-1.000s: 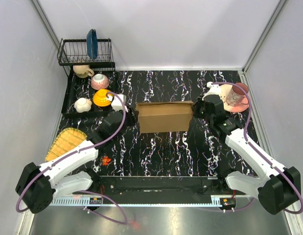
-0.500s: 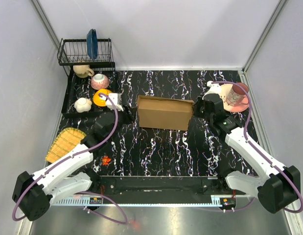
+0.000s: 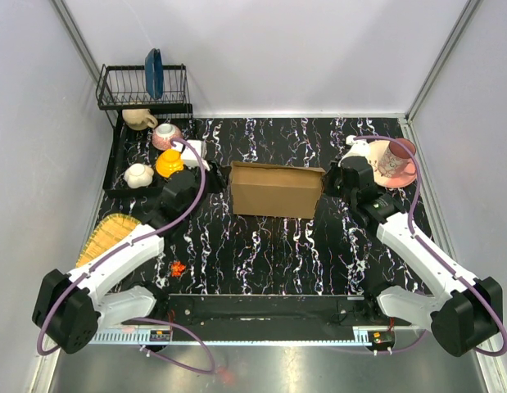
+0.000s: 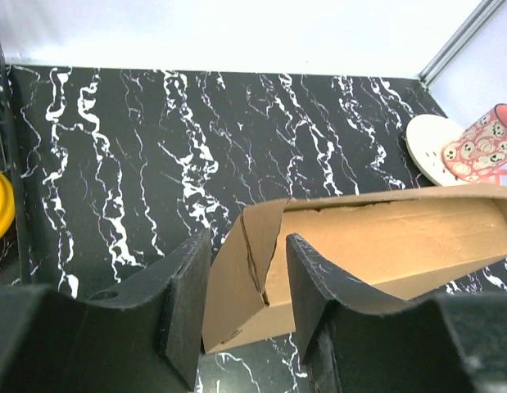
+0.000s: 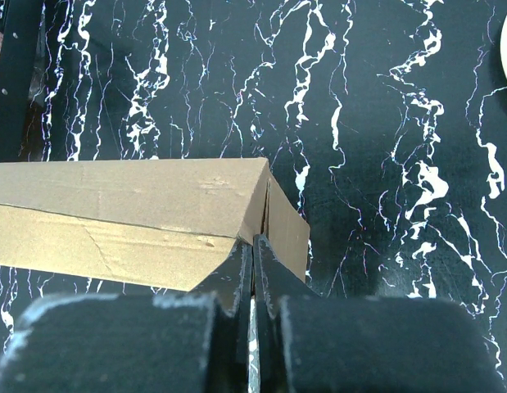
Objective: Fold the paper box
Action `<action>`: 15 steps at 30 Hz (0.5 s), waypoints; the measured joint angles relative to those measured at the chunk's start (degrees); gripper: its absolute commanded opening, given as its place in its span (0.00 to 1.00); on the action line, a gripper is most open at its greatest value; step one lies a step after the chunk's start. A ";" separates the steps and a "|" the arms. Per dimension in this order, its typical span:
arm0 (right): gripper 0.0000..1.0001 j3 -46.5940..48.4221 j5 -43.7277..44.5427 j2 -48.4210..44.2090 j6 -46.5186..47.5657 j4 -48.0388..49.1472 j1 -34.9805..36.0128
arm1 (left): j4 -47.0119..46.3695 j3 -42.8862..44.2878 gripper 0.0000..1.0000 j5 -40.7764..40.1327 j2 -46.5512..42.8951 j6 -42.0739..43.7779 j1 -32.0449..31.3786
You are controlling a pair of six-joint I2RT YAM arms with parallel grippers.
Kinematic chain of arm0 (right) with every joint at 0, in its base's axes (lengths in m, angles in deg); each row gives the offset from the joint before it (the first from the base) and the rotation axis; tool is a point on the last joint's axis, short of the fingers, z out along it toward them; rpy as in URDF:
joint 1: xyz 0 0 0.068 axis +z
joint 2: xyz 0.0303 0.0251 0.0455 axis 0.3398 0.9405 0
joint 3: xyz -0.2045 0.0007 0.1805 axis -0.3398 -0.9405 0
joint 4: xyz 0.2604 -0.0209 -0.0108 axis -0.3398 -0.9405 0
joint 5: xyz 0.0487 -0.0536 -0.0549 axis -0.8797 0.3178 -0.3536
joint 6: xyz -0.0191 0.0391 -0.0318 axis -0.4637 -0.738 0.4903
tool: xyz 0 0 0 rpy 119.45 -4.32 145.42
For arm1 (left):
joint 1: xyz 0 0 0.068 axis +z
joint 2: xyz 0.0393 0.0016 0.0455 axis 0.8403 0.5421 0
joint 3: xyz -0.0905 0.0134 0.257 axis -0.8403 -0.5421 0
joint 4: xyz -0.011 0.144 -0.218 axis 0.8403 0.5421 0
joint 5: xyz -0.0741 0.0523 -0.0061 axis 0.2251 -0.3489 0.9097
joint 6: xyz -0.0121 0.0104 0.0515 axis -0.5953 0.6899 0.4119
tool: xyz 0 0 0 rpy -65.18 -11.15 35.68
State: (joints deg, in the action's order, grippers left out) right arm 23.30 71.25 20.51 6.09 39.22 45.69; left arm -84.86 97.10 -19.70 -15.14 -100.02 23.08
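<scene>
The paper box [image 3: 275,189] is a long brown cardboard shape held above the black marble table [image 3: 261,254], between my two arms. My right gripper [image 3: 328,182] is shut, its fingertips pinched together on the edge at the box's right end [image 5: 269,214]; in the right wrist view the gripper [image 5: 253,242] shows no gap. My left gripper [image 4: 246,250] is open at the box's left end, and a creased end flap [image 4: 237,278] stands between its fingers without touching either. In the top view the left gripper [image 3: 210,173] sits just left of the box.
A black dish rack [image 3: 142,88] with a blue plate [image 3: 154,72] stands at the back left. Below it a tray holds several cups [image 3: 168,162]. A yellow woven mat [image 3: 110,237] lies at the left edge, and a pink mug on a saucer [image 3: 393,160] is behind the right arm. A small orange scrap [image 3: 177,268] lies near the front.
The box has shifted slightly away from the arms and its top has tipped back. The left arm has risen a little. The right gripper has kept its grip.
</scene>
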 measured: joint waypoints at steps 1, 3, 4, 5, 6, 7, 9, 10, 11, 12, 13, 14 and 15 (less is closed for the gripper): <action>0.00 0.00 0.00 0.02 0.00 0.00 0.00 | -0.33 0.59 0.41 0.33 0.44 0.20 0.24; 0.00 0.02 -0.02 0.07 0.00 -0.02 0.00 | -0.83 1.31 0.38 0.83 1.22 0.52 0.46; 0.00 0.07 -0.02 0.11 0.00 0.00 0.00 | -0.90 1.57 0.37 1.14 1.66 0.61 0.52; 0.00 0.11 -0.02 0.15 0.00 0.00 0.00 | -0.96 1.79 0.36 1.49 2.16 0.74 0.55; 0.00 0.13 -0.04 0.22 0.00 0.00 0.00 | -0.98 1.88 0.35 1.75 2.54 0.81 0.55; 0.00 0.20 -0.04 0.26 0.00 -0.02 0.00 | -1.07 1.97 0.35 1.99 3.02 0.87 0.59; 0.00 0.22 -0.04 0.31 0.00 -0.02 0.00 | -1.09 1.99 0.34 2.47 3.65 0.98 0.66; 0.00 0.22 -0.04 0.31 0.00 -0.04 0.00 | -1.09 1.99 0.33 2.73 3.91 1.01 0.66; 0.00 0.22 -0.04 0.31 0.00 -0.04 0.00 | -1.16 1.99 0.31 2.91 4.15 1.01 0.66; 0.00 0.24 -0.04 0.31 0.00 -0.04 0.00 | -1.22 1.99 0.29 3.10 4.39 1.03 0.66; 0.00 0.24 -0.07 0.31 0.00 -0.04 0.00 | -1.29 1.99 0.27 3.26 4.55 1.03 0.66; 0.00 0.24 -0.04 0.31 0.00 -0.07 0.00 | -1.33 1.99 0.23 3.37 4.66 0.98 0.68; 0.00 0.24 -0.04 0.31 0.00 -0.07 0.00 | -1.51 1.99 0.22 3.52 4.85 1.05 0.70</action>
State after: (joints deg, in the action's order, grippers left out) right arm 23.54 71.21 20.82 6.09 39.15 45.69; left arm -86.37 99.08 -16.18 -10.29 -98.97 23.78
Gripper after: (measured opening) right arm 0.010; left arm 0.280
